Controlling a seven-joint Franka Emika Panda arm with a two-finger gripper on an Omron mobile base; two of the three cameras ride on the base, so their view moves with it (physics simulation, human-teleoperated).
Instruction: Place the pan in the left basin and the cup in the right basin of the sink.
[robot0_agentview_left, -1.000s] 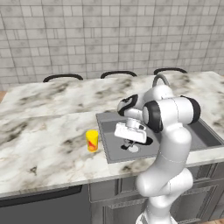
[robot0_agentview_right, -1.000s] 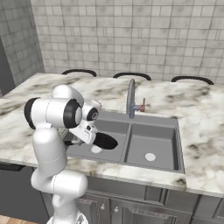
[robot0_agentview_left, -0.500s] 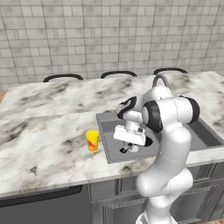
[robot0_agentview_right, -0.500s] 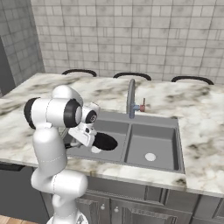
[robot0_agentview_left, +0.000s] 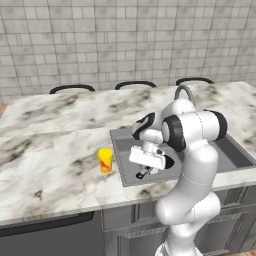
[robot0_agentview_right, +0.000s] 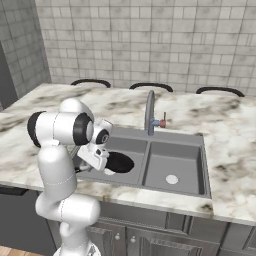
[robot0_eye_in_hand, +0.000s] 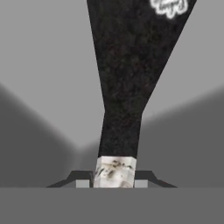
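Down inside the left basin (robot0_agentview_right: 131, 146) of the sink (robot0_agentview_right: 202, 165) I have the jaws (robot0_agentview_left: 143, 172) closed on the handle of the pan (robot0_agentview_right: 119, 162). From the hand view, the pan (robot0_eye_in_hand: 131, 57) runs straight away from the jaws, its dark handle widening into the black body, and the handle's pale band sits right between the two finger tips (robot0_eye_in_hand: 81, 181), which press on it from both sides. Grey basin floor lies on either side of the handle. From the right base view the pan's round black body lies just beyond the jaws, low over the basin floor; I cannot tell whether it touches. The right basin (robot0_agentview_right: 175, 167) lies farther off past the divider, on the far side of the pan from the jaws, with the faucet (robot0_agentview_right: 149, 111) standing behind the divider. The cup (robot0_agentview_left: 105, 160) stands upright on the marble table (robot0_agentview_left: 50, 165), well apart from the jaws, outside the sink's rim on the side away from the right basin.
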